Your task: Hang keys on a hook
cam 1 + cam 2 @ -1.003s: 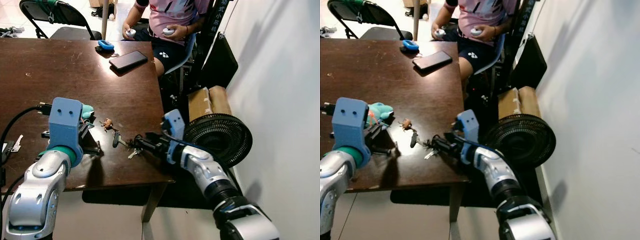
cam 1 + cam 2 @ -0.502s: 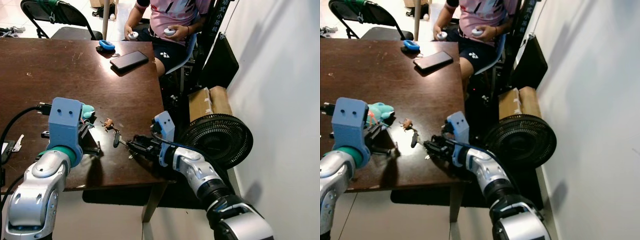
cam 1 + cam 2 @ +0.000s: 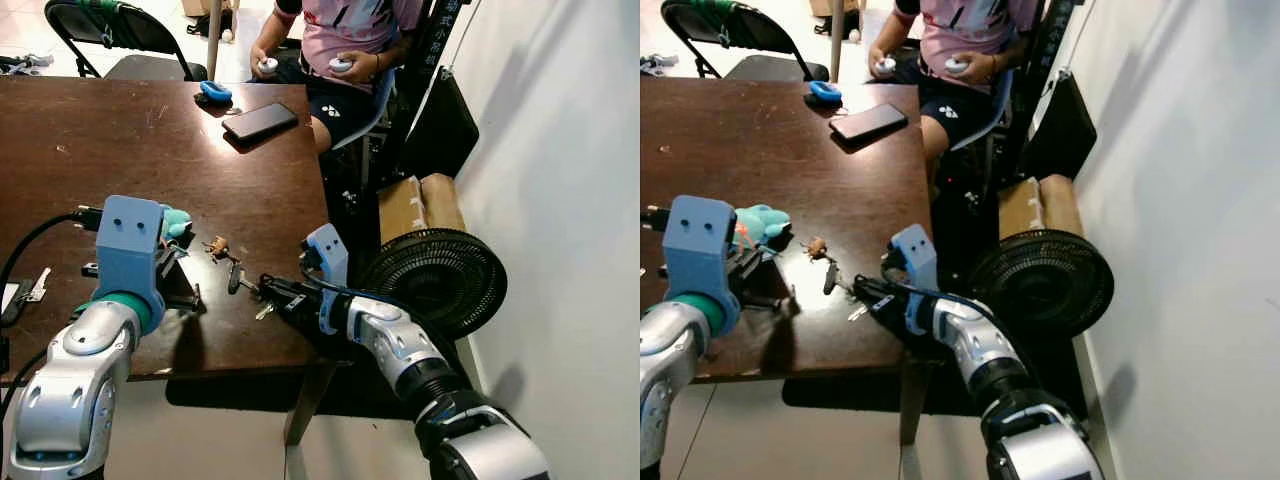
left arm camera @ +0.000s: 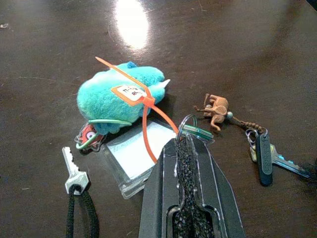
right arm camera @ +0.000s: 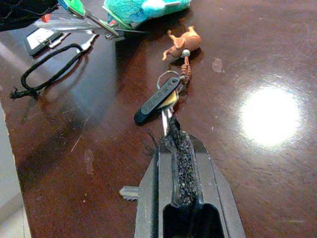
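One bunch of keys (image 5: 163, 99) lies on the surface (image 3: 150, 150) at the tip of the right claw (image 5: 173, 136), whose fingers are pinched together on the black cord of another key, lifting and hanging yet to come.

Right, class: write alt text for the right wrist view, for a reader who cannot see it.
The right tool, fingers closed, pinches the black cord of one key, beside a black-tagged key lying on a dark wooden table. A cord links the key ring to a small brown animal charm; a turquoise plush toy lies beyond.

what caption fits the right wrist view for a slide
Right gripper closed on the black cord of one key, beside another key with a small brown animal charm, lying on the dark wooden table.
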Controlling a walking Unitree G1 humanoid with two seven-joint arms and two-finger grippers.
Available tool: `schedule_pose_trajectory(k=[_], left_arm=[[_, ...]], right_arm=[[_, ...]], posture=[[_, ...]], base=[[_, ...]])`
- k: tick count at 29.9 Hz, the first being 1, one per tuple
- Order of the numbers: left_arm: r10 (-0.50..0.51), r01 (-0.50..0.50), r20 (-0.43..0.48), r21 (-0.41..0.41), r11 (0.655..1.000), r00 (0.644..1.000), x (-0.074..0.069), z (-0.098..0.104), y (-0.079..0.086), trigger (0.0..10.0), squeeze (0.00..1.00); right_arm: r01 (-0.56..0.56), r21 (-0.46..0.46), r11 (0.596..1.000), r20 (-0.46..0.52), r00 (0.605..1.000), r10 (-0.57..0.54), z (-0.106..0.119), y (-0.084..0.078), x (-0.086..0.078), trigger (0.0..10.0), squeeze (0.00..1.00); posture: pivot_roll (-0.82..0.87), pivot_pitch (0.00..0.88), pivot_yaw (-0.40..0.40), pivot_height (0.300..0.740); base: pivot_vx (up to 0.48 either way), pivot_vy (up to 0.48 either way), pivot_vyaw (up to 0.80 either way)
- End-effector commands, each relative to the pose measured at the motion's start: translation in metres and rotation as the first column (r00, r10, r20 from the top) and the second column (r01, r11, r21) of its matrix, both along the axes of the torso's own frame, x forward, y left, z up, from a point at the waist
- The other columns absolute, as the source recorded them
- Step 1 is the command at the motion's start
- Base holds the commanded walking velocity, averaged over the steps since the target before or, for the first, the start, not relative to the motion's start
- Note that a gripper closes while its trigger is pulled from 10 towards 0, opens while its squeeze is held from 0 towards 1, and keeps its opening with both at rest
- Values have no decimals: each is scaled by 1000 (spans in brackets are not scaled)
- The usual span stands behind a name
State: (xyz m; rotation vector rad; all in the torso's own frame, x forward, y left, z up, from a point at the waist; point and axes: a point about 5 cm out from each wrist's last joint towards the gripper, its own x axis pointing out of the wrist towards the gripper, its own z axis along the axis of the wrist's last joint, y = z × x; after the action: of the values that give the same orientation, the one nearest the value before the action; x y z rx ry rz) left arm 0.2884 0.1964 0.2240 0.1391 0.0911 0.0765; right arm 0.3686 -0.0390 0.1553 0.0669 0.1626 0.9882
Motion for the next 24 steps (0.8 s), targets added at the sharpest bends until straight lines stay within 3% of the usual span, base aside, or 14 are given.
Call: schedule_pose_trajectory(k=[1, 6, 7, 8, 11, 12, 14, 17, 21, 24], left_arm=[[-1, 1, -5, -3, 1000, 1000, -2, -1, 0, 10000, 0], [-2, 2, -5, -4, 1000, 1000, -2, -1, 0, 10000, 0], [-3, 3, -3, -6, 1000, 1000, -1, -1, -1, 10000, 0], [-4, 4, 1, -8, 1000, 1000, -1, 0, -1, 10000, 0], [-3, 3, 10, -12, 1000, 1000, 0, 1, -2, 10000, 0], [-1, 1, 25, -17, 1000, 1000, 0, 3, -3, 10000, 0], [12, -7, 99, -42, 999, 995, 1, 10, -6, 10000, 0], [16, -10, 126, -49, 999, 992, 1, 13, -8, 10000, 0], [20, -23, 164, 13, 1000, 986, 0, 16, -9, 10000, 0], [17, -26, 187, 49, 998, 982, 0, 19, -5, 10000, 0]], right_arm=[[4, 26, 1000, -31, 1000, -3, -6, -4, -3, 0, 0], [-3, 60, 998, -5, 1000, 3, 2, -5, -2, 0, 0], [-18, 116, 993, 39, 999, 13, 15, -6, -1, 0, 0], [-34, 180, 983, 98, 995, 16, 31, -9, -2, 8275, 0], [-38, 240, 970, 156, 988, 0, 49, -13, -2, 8275, 0], [-30, 288, 957, 202, 979, -30, 63, -17, -2, 10000, 0], [38, 390, 920, 267, 951, -153, 85, -32, -3, 10000, 0], [61, 422, 904, 285, 938, -197, 91, -37, -5, 10000, 0], [104, 471, 876, 322, 904, -281, 96, -51, -17, 10000, 0], [212, 437, 874, 359, 850, -386, 87, -65, -20, 10000, 0]], posture=[[231, 191, 25, 740], [229, 190, 24, 740], [229, 187, 23, 740], [225, 186, 23, 740], [218, 182, 22, 740], [216, 181, 22, 740], [200, 172, 23, 740], [198, 171, 24, 740], [192, 162, 27, 740], [186, 149, 37, 740]], base=[[0, 0, 0], [0, 0, 0], [0, 0, 0], [0, 0, 0], [0, 0, 0], [0, 0, 0], [0, 0, 0], [0, 0, 0], [0, 0, 0], [0, 0, 0]])
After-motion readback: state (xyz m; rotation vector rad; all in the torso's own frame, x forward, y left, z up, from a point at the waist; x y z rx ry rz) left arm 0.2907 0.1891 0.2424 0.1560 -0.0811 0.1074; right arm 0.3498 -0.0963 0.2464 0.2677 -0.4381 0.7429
